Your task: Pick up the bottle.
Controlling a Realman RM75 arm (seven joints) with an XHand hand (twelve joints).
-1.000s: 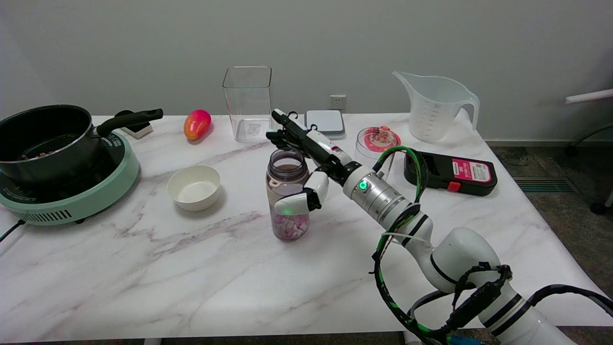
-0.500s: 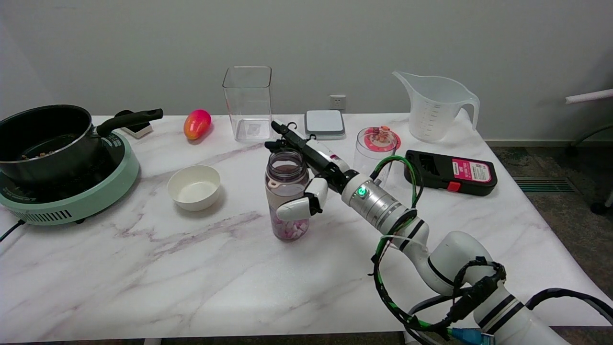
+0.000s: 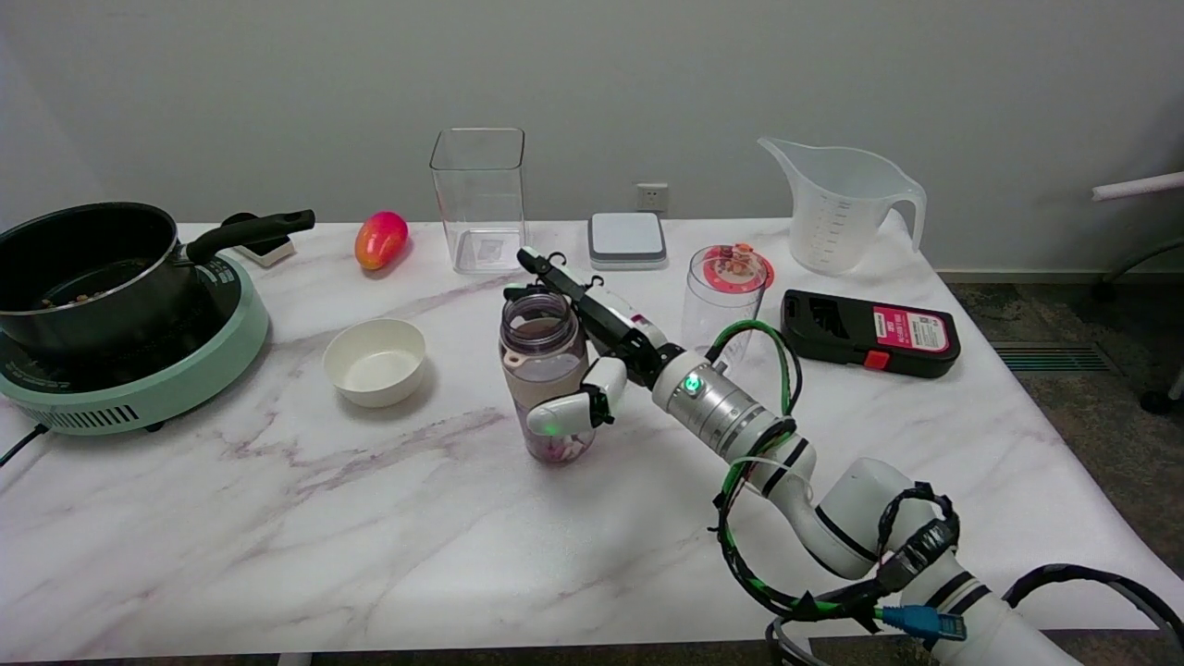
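Observation:
The bottle (image 3: 542, 365) is clear and open-topped, with pink and white pieces at its bottom. It stands mid-table with its top leaning left. My right hand (image 3: 606, 347) reaches in from the lower right and grips it: the white thumb (image 3: 562, 416) presses the front of the body, and the black fingers (image 3: 555, 275) wrap behind the neck. The bottle's base is at the tabletop; I cannot tell whether it is lifted off.
A white bowl (image 3: 375, 361) sits left of the bottle. A black pot (image 3: 88, 273) stands on a green cooker (image 3: 157, 379) at far left. Behind are a mango (image 3: 380, 239), a clear square container (image 3: 478, 199), a white scale (image 3: 627, 238), a lidded cup (image 3: 724, 291), a measuring jug (image 3: 837, 203) and a black device (image 3: 869, 333).
My hand has shifted left and down and closed around the bottle. The bottle's top has tipped left from upright.

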